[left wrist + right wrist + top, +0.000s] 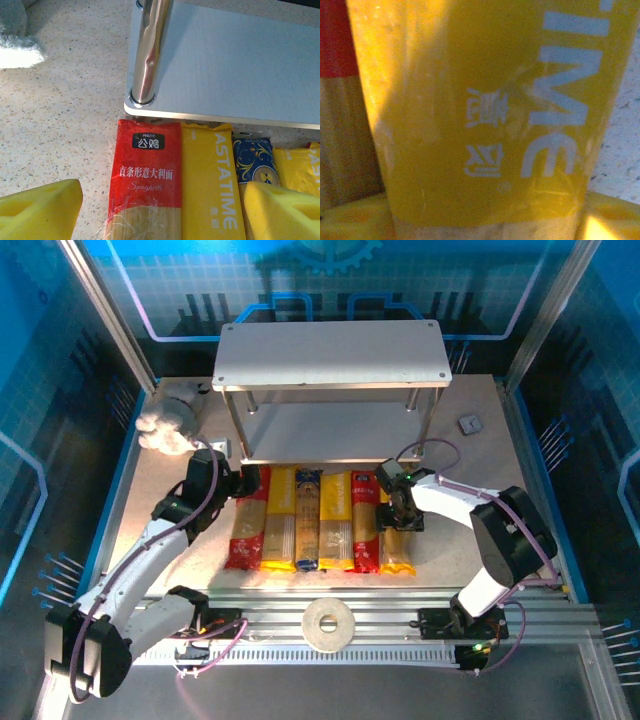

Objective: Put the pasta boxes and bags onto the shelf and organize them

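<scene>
Six pasta packs lie side by side on the table in front of the shelf [330,355]: red [247,525], yellow [280,520], blue-ended [307,520], yellow [335,520], red [365,525], yellow [397,552]. My left gripper [240,485] hovers open over the far end of the left red pack [147,170], close to the lower board [240,65] and its metal leg [150,50]; its fingers [50,207] hold nothing. My right gripper [400,510] is down on the rightmost yellow pack [485,100], a finger [355,220] against each long side.
A flat beige ring [327,624] lies on the metal rails at the near edge. A white-grey plush object [170,425] sits left of the shelf, and a small grey square [470,424] lies to its right. Blue enclosure walls surround the table.
</scene>
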Controlling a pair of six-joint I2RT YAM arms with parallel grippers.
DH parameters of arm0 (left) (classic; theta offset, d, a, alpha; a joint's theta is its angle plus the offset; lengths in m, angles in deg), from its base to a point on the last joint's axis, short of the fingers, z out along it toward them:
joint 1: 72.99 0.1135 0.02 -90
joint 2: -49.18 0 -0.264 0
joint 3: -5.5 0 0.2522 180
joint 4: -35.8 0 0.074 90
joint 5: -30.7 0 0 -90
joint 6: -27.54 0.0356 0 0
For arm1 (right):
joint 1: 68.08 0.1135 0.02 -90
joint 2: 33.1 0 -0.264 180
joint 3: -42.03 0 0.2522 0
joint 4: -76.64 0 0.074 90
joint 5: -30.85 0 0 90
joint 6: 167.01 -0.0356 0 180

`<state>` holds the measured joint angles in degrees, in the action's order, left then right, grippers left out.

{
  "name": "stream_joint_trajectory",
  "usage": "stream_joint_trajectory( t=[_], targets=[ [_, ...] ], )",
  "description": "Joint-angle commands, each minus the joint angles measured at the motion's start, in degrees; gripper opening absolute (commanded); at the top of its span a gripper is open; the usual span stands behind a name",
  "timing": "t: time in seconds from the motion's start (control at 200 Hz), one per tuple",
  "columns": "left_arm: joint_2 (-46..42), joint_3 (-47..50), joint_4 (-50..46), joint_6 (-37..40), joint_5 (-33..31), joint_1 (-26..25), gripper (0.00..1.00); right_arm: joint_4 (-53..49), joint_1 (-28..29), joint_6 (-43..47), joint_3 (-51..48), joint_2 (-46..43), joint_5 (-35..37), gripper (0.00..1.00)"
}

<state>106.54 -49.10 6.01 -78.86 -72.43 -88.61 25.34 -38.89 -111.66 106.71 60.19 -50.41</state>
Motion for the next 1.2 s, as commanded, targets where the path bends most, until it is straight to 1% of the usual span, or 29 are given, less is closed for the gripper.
stream_joint_trajectory(
  t=[0.0, 0.07, 0.165, 0.21, 0.28, 0.335, 0.39, 0.415, 0.445, 0.465, 0.655, 0.8, 0.97, 1.196],
  targets=[
    [0.16, -0.29, 0.73, 1.08, -0.01, -0.21, 0.85, 3.64, 0.27, -0.59, -1.53, 3.05, -2.72, 0.56],
    [0.20, -0.29, 0.83, 1.02, 0.03, -0.20, 0.85, 3.48, 0.25, -0.55, -1.99, 2.38, -2.57, 0.45],
    [0.37, -0.29, 1.09, 0.94, 0.29, -0.20, 0.85, 2.92, 0.17, -0.41, -2.22, 0.91, -2.40, 0.37],
    [0.45, -0.26, 1.18, 0.87, 0.38, -0.25, 0.85, 2.55, 0.25, -0.30, -2.36, -0.28, -2.38, 0.29],
    [0.54, -0.38, 1.18, 0.85, 0.56, -0.20, 0.85, 1.72, 0.31, -0.24, -2.29, -2.58, -2.40, 0.22],
    [0.56, -0.45, 1.28, 0.72, 0.64, -0.20, 0.85, 0.46, 0.53, -0.15, -1.95, -4.75, -1.82, 0.15],
    [0.55, -0.47, 1.34, 0.76, 0.73, -0.20, 0.85, -1.00, 0.76, 0.06, -1.38, -6.99, -1.20, 0.11],
    [0.55, -0.47, 1.46, 0.76, 0.81, -0.20, 0.85, -1.56, 0.82, 0.16, -1.09, -8.01, -0.83, 0.08],
    [0.55, -0.47, 1.51, 0.68, 0.82, -0.20, 0.84, -2.17, 0.83, 0.35, -0.83, -9.26, -0.58, 0.07],
    [0.60, -0.47, 1.54, 0.67, 0.81, -0.20, 0.84, -2.67, 0.90, 0.41, -0.82, -10.14, -0.27, 0.00],
    [1.08, -0.47, 1.70, 0.49, 1.08, -0.21, 0.84, -7.26, 0.96, 1.67, 4.46, -16.96, 3.37, 0.00],
    [1.03, -0.22, 1.90, 0.32, 1.17, -0.21, 0.84, -9.64, 0.93, 3.40, 8.73, -18.96, 5.26, 0.00],
    [0.71, -0.21, 1.68, 0.18, 1.27, -0.20, 0.84, -11.51, 1.28, 3.72, 12.25, -20.09, 4.82, 0.00],
    [0.63, -0.20, 2.03, 0.39, 1.25, -0.20, 0.84, -14.75, 2.07, 3.35, 13.33, -24.09, 4.70, 0.00]
  ],
)
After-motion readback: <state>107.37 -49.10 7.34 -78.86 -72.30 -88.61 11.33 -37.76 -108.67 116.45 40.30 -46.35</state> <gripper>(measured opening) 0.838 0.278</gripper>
